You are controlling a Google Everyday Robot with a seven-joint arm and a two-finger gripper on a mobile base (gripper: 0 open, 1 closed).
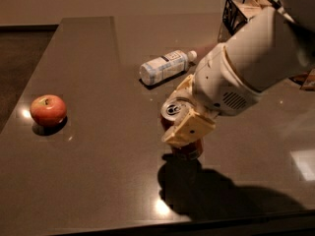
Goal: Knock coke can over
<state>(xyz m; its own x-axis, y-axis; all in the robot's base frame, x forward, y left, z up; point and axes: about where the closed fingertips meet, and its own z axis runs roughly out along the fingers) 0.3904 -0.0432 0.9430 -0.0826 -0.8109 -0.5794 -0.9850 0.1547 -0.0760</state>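
ok so the lying clear plastic bottle with the white label and white cap (165, 66) is my reference point here, it's on its side on the glossy dark brown tabletop (98, 181). The small dark red coke can with the silver top and pull-tab (173, 110) sits a bit nearer the camera than that bottle and slightly to its right in the picture, close to it but not touching. The cream-coloured two-finger gripper (173, 118) is right there on the can: one finger (189, 129) lies across the can's near side and covers most of the red body, the other one pokes out on the side facing the bottle, so the jaws are only as wide as the can and clamped onto it. The can isn't upright, its silver top leans over to the picture's left while the red bottom end peeks out below the near finger, right above its own shadow. Honestly can't tell if the base is touching the table. The fat white robot arm (251, 58) runs off up and right of the bottle. A round red apple (48, 110) is well off to the bottle's left and nearer the camera, and a black wire basket (231, 11) sits beyond the bottle to its right, at the far edge.
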